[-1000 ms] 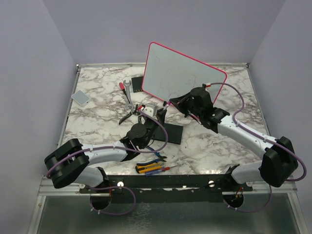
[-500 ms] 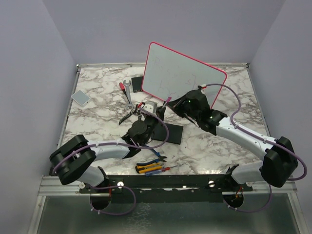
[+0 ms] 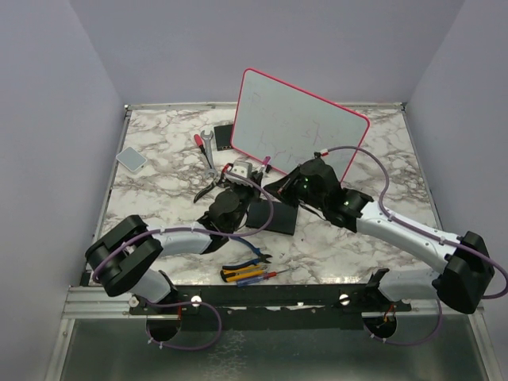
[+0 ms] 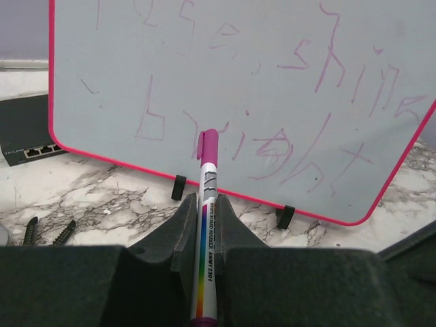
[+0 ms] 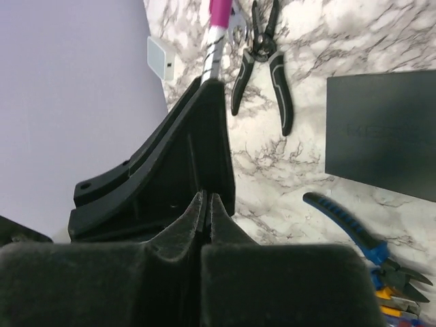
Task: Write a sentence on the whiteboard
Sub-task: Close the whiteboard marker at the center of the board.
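A: Bright or dim?
B: Bright and even, lit from overhead; only soft, faint shadows beneath the arms on the table (image 3: 159, 178).
A: Sharp?
B: Crisp from above. In the left wrist view, sharp on the whiteboard (image 4: 204, 41) and marker (image 4: 206, 204), with the sentence (image 4: 272, 146) pale but readable; from the top, barely visible. Dark, blurred foreground along the bottom of both wrist views; sharper farther out on the marble.
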